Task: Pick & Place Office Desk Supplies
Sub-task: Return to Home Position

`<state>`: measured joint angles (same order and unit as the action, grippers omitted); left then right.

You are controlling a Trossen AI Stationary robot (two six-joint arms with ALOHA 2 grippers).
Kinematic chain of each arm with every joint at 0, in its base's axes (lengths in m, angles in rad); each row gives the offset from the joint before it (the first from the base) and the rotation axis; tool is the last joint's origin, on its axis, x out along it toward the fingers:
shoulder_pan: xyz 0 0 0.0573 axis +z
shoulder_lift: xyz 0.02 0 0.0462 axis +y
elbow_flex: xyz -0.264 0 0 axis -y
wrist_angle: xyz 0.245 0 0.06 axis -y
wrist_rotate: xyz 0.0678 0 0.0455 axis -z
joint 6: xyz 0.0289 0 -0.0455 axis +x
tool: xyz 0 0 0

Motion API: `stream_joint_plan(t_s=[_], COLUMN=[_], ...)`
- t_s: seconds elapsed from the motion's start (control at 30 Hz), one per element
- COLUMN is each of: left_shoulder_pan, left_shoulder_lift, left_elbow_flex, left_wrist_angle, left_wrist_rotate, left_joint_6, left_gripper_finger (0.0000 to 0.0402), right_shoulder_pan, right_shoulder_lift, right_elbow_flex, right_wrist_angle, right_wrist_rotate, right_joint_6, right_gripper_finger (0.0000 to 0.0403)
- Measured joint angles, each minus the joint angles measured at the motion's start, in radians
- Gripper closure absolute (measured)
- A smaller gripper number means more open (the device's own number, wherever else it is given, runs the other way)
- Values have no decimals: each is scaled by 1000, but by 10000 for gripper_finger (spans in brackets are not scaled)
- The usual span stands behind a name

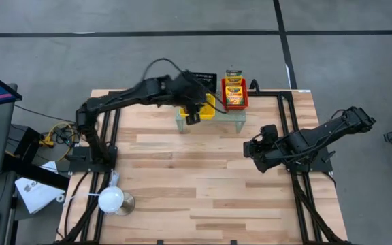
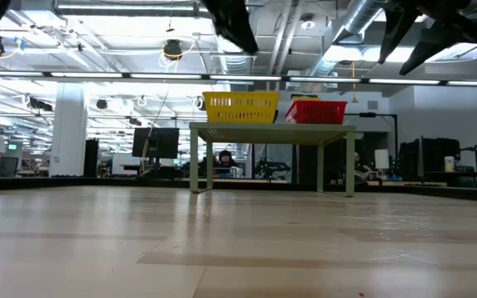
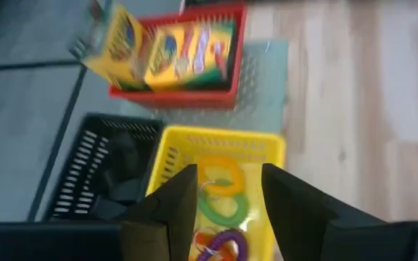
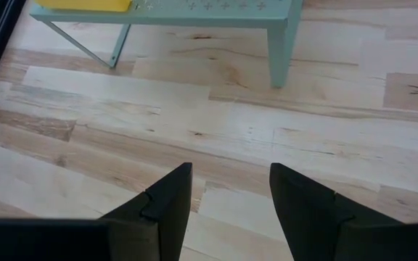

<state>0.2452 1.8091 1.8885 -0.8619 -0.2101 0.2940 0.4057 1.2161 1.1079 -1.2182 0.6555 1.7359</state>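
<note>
On the pale green mesh shelf [image 1: 238,117] at the table's far middle stand a yellow basket [image 3: 220,138], a red basket [image 3: 173,98] and a black basket [image 3: 93,167]. Ring bands lie in the yellow basket: a yellow-orange one [image 3: 220,177], a green one [image 3: 223,210] and a purple one [image 3: 227,243]. Yellow-green crayon boxes [image 3: 187,47] fill the red basket. My left gripper [image 3: 227,174] hovers open above the yellow basket [image 1: 211,107], with nothing between its fingers. My right gripper [image 4: 231,177] waits open over bare wood at the table's right [image 1: 254,151].
A white round-headed lamp [image 1: 111,199] stands at the table's near left corner. The shelf's legs [image 4: 280,51] rest on the wooden top. Black frame rails [image 1: 288,129] run along the table's sides. Open wood lies between the shelf and the near edge.
</note>
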Motion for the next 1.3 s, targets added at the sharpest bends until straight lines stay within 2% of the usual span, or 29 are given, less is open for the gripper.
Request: stream_joint_plan(t_s=[0.13,0.27,0.4,0.57,0.67,0.77,0.9,1.0,1.13,1.3], left_shoulder_pan=[-9,38,97,107,88,35,-82,-168,-236,-261], left_shoulder_lift=[-120,-259,-434,-706,-881,-1017,-1070,-1043,-1048,-1140], left_elbow_flex=[0,-8,-117,-404,-637,-887,-1178,-1298,-1357,-1437], left_wrist_angle=[-19,-84,-92,-8,145,367,767,976,991,996], left_wrist_rotate=[46,102,171,199,203,219,218,191,122,124], left_joint_6=[-55,-132,-201,-296,-397,-496,-585,-593,-540,-533], left_gripper_finger=[260,261,262,262,262,262,262,262,262,262], right_shoulder_pan=[0,0,0,18,35,48,59,60,59,59], right_shoulder_lift=[0,0,0,0,0,0,0,0,0,0], right_elbow_flex=[0,0,0,0,0,0,0,0,0,0], right_wrist_angle=[1,3,10,36,66,92,129,188,283,392], right_wrist_rotate=[3,6,7,6,3,4,12,17,19,23], right_joint_6=[-2,-5,-16,-18,-18,-18,-31,-70,-161,-264], right_gripper_finger=[220,220,220,220,220,220,220,220,220,220])
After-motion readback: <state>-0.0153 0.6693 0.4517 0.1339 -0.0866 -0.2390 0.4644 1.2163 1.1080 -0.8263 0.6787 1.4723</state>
